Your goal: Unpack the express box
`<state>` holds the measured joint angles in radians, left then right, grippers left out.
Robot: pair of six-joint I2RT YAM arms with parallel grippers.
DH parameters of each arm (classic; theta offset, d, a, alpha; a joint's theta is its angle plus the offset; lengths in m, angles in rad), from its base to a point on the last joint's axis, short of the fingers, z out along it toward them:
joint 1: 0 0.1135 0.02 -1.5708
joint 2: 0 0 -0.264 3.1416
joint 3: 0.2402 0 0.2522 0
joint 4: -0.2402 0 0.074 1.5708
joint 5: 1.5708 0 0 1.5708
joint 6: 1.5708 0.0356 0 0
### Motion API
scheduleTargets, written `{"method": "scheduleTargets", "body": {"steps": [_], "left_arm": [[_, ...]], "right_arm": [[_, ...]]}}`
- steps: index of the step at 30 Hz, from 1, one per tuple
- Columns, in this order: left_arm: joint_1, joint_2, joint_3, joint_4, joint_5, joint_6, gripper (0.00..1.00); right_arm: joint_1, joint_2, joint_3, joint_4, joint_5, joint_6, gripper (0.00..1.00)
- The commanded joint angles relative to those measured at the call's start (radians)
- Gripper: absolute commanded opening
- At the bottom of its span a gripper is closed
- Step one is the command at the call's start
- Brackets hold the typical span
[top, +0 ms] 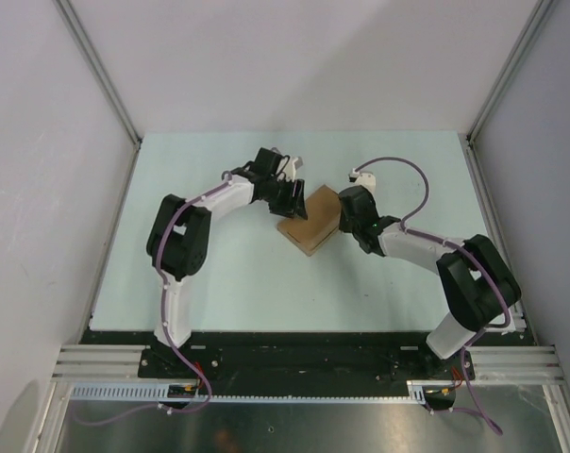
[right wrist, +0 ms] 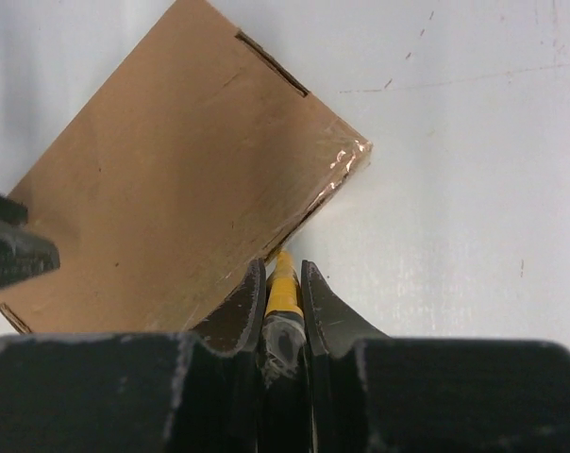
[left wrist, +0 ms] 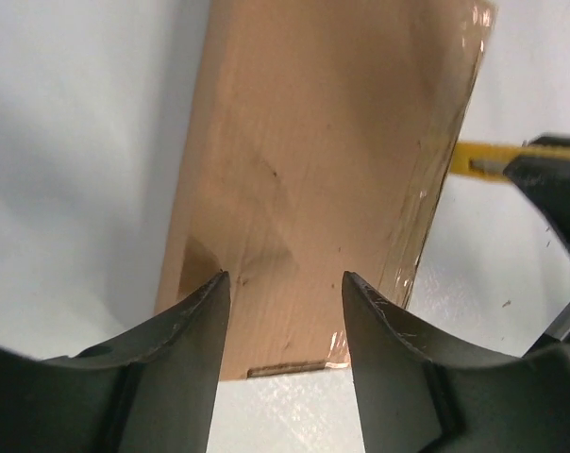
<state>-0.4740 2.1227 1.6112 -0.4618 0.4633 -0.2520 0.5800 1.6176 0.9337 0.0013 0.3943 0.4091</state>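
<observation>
The express box [top: 309,226] lies flat at the centre of the pale table [top: 219,170] in the top view, turned cornerwise, its lid face plain brown. Clear tape [right wrist: 340,170] glints along its right edge in the right wrist view. The left gripper [left wrist: 285,278] hovers over the box's near end at the bottom of its own view, fingers apart and gripping nothing. The right gripper [right wrist: 283,269] is clamped narrowly on a yellow utility knife [right wrist: 282,288], whose tip meets the taped edge.
</observation>
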Motion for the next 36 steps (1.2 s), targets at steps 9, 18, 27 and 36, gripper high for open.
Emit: {"method": "scheduleTargets", "body": {"steps": [9,18,27,36], "left_arm": [[-0.046,-0.222,-0.263,0.063,0.089,0.074,0.52],[-0.015,-0.262,-0.156,0.066,-0.217,-0.019,0.56],[0.0,-0.101,-0.007,0.064,-0.279,-0.085,0.51],[0.005,0.013,0.036,0.064,-0.262,-0.09,0.44]], "right_arm": [[-0.035,0.08,0.1,0.131,-0.025,-0.026,0.0],[-0.052,0.018,0.119,0.063,0.063,-0.042,0.0],[-0.052,-0.102,0.119,-0.081,0.063,-0.012,0.0],[-0.051,-0.136,0.119,-0.119,0.049,0.013,0.0]]}}
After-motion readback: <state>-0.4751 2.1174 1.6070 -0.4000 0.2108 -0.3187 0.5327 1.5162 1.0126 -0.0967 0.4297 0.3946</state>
